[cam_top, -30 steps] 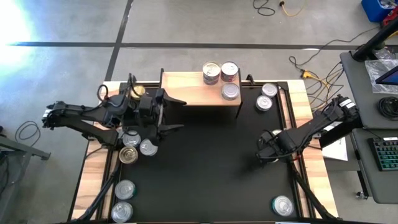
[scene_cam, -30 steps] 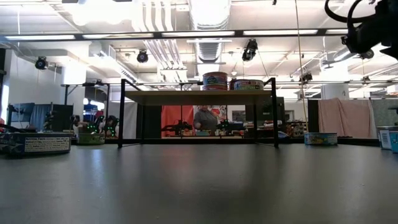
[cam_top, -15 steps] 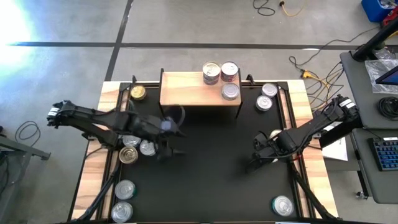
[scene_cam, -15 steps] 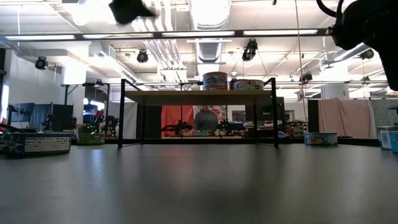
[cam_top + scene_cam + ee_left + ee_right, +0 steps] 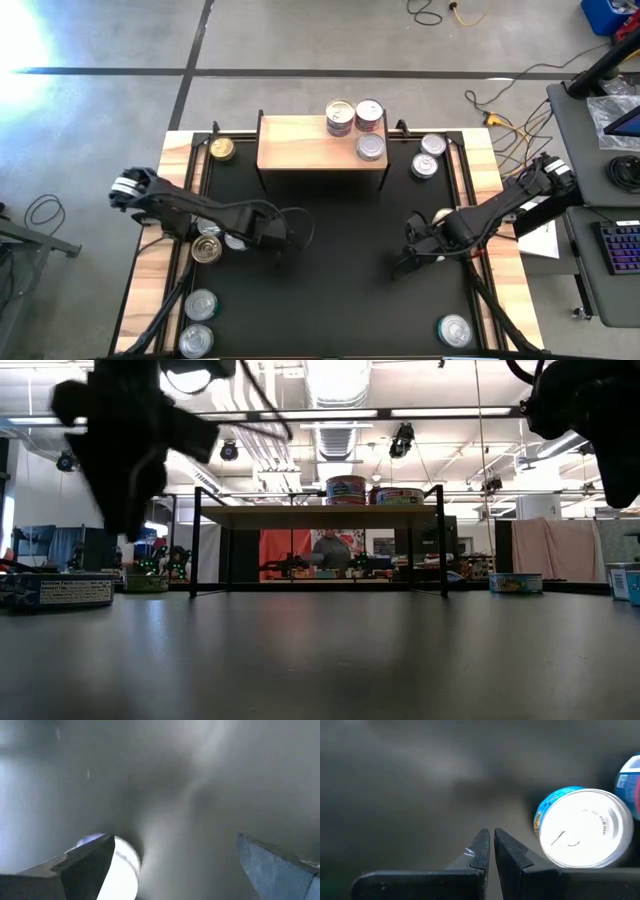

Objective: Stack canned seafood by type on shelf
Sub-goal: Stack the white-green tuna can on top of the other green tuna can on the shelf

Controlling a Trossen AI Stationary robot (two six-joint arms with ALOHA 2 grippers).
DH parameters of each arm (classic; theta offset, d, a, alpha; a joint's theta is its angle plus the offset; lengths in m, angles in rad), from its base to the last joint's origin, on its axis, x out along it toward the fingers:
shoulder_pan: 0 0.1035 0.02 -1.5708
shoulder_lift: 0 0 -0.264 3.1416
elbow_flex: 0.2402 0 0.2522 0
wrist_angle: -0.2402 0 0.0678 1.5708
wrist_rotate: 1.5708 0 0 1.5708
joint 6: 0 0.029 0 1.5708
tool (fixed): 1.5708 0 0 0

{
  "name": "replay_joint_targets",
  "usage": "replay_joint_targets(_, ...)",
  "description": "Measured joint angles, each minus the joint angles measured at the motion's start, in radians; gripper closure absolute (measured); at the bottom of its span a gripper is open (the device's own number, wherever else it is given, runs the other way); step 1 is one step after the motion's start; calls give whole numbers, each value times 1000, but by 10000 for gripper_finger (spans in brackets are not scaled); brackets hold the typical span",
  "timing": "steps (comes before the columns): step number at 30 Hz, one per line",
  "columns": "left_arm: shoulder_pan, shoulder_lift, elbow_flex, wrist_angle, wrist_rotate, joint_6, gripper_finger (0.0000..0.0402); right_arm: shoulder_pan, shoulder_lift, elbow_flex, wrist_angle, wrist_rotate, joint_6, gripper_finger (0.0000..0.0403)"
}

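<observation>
From above, the left gripper (image 5: pixel 285 236) hangs spread wide over the black mat (image 5: pixel 345 285), holding nothing. The cluster of tins (image 5: pixel 215 240) lies just behind it, toward its arm's base, in front of the shelf (image 5: pixel 300 148).

In the right wrist view, the right gripper (image 5: pixel 491 845) is pressed together, with a blue-sided tin (image 5: pixel 583 827) just beside it.

Grey concrete floor (image 5: pixel 320 40) crossed by dark tape lines, loose cables (image 5: pixel 440 12), grey desk (image 5: pixel 590 200) with keyboard (image 5: pixel 618 245), ceiling strip lights (image 5: pixel 450 412), exposed ducts (image 5: pixel 335 390), red panel (image 5: pixel 285 550) behind.
</observation>
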Motion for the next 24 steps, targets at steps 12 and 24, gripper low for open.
replay_joint_targets(12, -140, 73, 0, 17, 43, -10, 3, 0, 46, 0, 47, -8, -90, 385)
replay_joint_targets(24, -298, 72, -7, 41, 230, -166, 3, -5, 59, 0, 63, -53, -130, 385)
